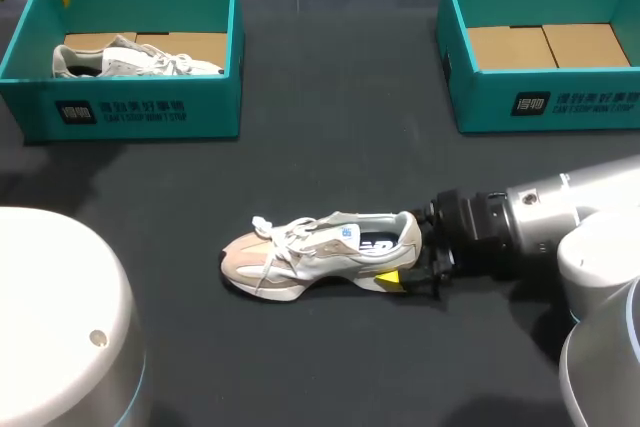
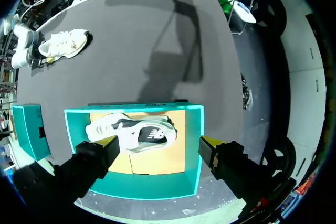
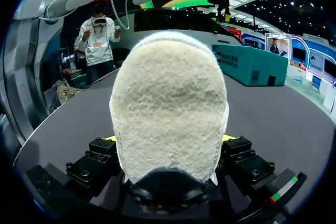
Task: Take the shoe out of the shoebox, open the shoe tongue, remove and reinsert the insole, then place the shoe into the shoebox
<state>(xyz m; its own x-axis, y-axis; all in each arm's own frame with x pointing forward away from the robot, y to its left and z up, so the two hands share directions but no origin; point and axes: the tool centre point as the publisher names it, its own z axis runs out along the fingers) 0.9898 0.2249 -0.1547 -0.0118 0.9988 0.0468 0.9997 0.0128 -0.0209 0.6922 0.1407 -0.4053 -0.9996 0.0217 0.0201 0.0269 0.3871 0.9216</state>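
The right fingers (image 1: 390, 278) clasp the heel of the shoe (image 1: 310, 250) from both sides (the right wrist view shows the fleecy heel filling the gap between them). The shoe rests on the dark counter (image 1: 330, 357), toe pointing away from that arm. Beyond the shoe, toward the left arm's side, stands a teal shoebox (image 1: 150, 112) with a second shoe (image 1: 130, 59) inside. The left fingers (image 2: 209, 142) hang spread wide above it. Beyond the shoe on the other side is another teal box (image 1: 545, 102), its cardboard floor showing.
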